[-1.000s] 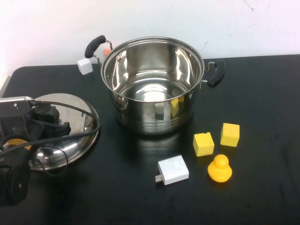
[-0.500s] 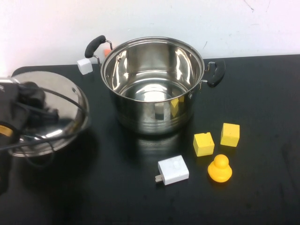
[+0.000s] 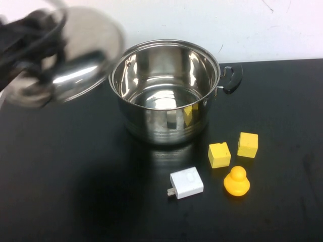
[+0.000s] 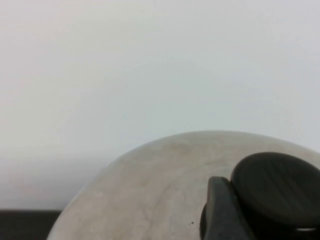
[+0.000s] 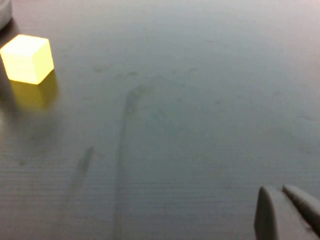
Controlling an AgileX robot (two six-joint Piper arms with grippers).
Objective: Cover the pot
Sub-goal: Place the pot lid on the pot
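Observation:
The pot (image 3: 164,123), a big shiny steel stockpot, stands open and empty at the middle back of the black table. Its right black handle (image 3: 232,78) shows; the left one is hidden behind the lid. The domed steel lid (image 3: 83,50) hangs tilted in the air just left of the pot's rim, above table level. My left gripper (image 3: 38,38) is shut on the lid's black knob (image 4: 277,192), with one finger (image 4: 219,212) pressed against it; the lid's dome (image 4: 150,190) fills the lower part of that view. My right gripper (image 5: 282,192) is shut and empty, low over bare table, out of the high view.
Two yellow blocks (image 3: 219,155) (image 3: 248,144), a yellow duck (image 3: 236,181) and a white plug adapter (image 3: 186,183) lie in front of the pot to the right. One yellow block (image 5: 27,58) shows in the right wrist view. A white wall stands behind the table.
My left gripper has lifted the lid off the table at the left and carried it up and toward the pot. The pot and small objects have not moved.

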